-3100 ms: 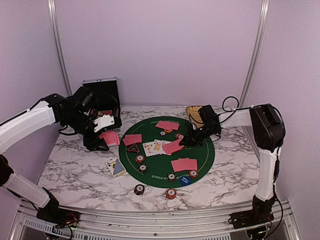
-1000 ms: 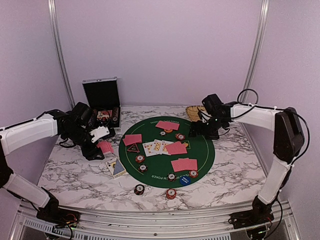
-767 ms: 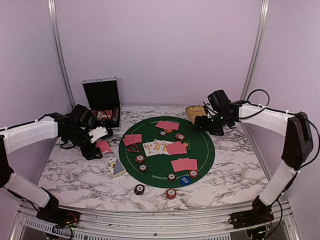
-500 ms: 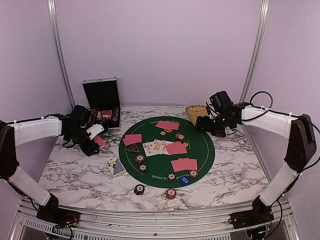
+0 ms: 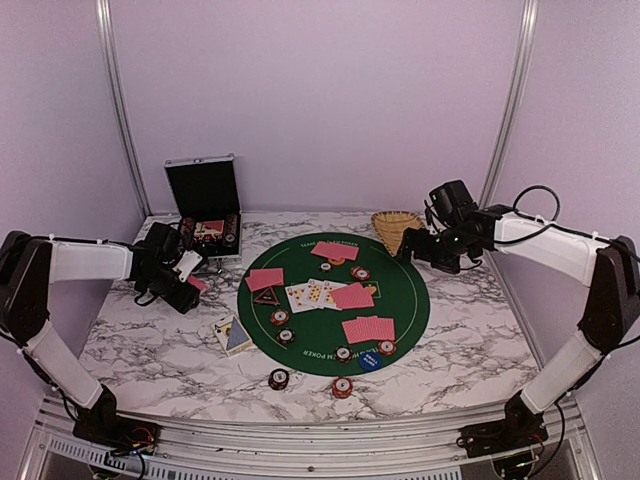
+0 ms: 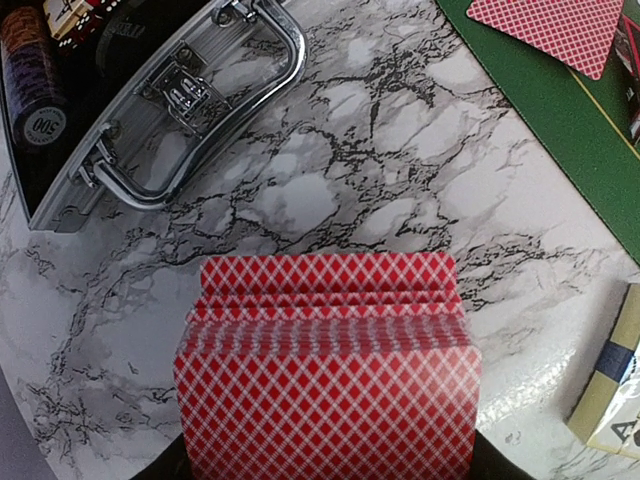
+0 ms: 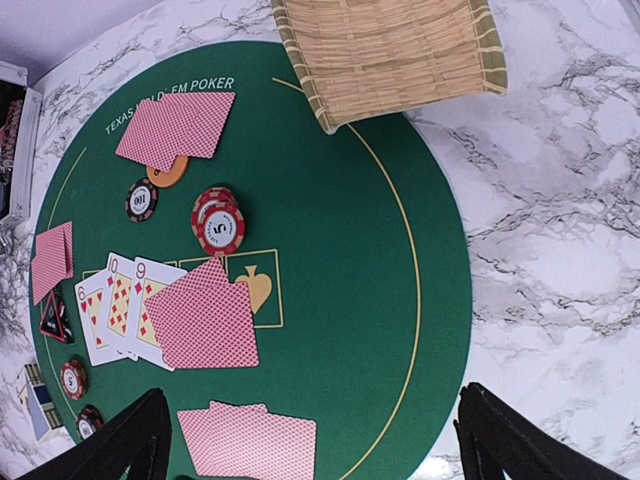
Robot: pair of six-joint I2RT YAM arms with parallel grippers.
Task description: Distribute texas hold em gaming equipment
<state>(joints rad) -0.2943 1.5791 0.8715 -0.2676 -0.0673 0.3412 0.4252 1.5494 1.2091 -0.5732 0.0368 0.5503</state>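
My left gripper (image 5: 190, 283) is shut on a fanned deck of red-backed playing cards (image 6: 325, 380), held low over the marble left of the green poker mat (image 5: 405, 300). The deck hides its jaws almost entirely. On the mat lie face-down card pairs (image 7: 177, 130) (image 7: 248, 440), three face-up cards (image 7: 115, 310) partly under another pair (image 7: 203, 315), a red chip stack (image 7: 220, 227), a dark chip (image 7: 141, 200), an orange disc (image 7: 165, 172), a black triangular marker (image 5: 265, 296) and a blue button (image 5: 370, 360). My right gripper (image 5: 415, 245) hangs open and empty above the mat's far right edge.
The open silver case (image 5: 205, 200) with chips stands at the back left, its handle (image 6: 190, 110) close ahead of the deck. A woven tray (image 7: 390, 50) sits at the mat's far edge. A card box (image 5: 233, 335) and two chips (image 5: 279, 379) (image 5: 342, 387) lie off the mat.
My left arm has drawn back to the left with the deck still in it. The right gripper has lifted off the mat's middle and swung back right, near the tray, and opened.
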